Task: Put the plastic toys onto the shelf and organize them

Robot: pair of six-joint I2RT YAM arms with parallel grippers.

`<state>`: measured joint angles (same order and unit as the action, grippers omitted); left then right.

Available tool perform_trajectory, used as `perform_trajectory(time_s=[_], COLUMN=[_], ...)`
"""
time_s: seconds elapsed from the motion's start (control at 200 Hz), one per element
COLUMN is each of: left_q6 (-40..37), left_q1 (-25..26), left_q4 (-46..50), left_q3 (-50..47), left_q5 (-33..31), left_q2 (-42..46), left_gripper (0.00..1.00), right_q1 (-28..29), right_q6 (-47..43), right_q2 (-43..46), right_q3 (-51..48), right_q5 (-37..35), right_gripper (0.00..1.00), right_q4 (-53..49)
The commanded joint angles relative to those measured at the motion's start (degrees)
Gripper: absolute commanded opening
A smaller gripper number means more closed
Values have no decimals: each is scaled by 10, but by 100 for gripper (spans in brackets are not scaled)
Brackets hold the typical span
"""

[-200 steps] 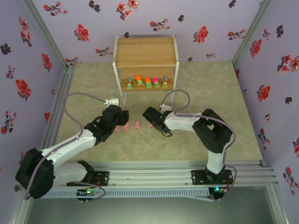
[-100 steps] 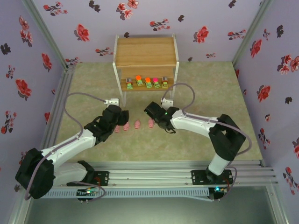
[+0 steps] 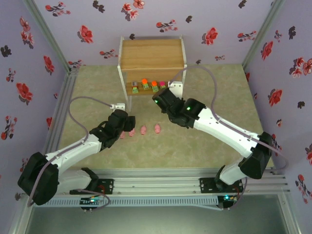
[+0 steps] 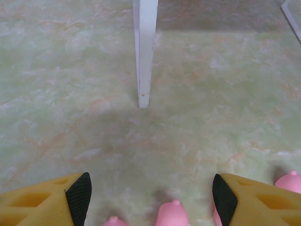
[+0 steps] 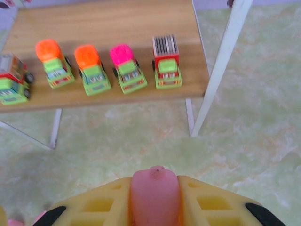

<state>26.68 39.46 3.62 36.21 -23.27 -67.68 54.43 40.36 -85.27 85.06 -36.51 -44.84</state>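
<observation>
Roughly half done, judging by the layout. Already lined up in a neat row on the lower board of the two-tier shelf of light brown wood on a thin white metal frame: five small square plastic blocks, shaped like little trucks, with green bases, dark wheels and orange, pink or grey tops. Probably hard and light, and able to roll if pushed.

Left to place, apparently: all five rounded pink pig-like figures. One pink pig clenched snout-up between the yellow pads of the right tool, held near the centre of the overhead frame, just in front of the shelf, not yet on any board. Smooth, slightly glossy surface, so likely slippery in a tight grip.

Four other pink pigs lying in a loose row on the pale green worktop with a matte marble print, a little below the centre of the overhead frame, apart from the shelf.

As for the left tool: released, jaws standing wide, grasping nothing, low over the left end of this row. Two pigs between its dark-tipped yellow fingers at the bottom edge of the wrist view, a white shelf leg ahead at top centre.
</observation>
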Motion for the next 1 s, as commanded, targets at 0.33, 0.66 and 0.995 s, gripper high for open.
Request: perform_trajectory(time_s=[0.33, 0.66, 0.995], left_q6=[3, 2, 2], left_q1=[-5, -5, -6], left_q4=[-12, -12, -10], left_q3=[3, 5, 5], left_q5=[9, 11, 10], left_q2=[-12, -14, -13], left_gripper=[73, 73, 73], right_q1=[-43, -139, -190], right_q6=[-183, -227, -215], right_q2=[-79, -244, -316], right_q3=[317, 550, 618], right_q5=[-44, 23, 93], right_gripper=[0, 0, 0], right_q4=[-102, -162, -174])
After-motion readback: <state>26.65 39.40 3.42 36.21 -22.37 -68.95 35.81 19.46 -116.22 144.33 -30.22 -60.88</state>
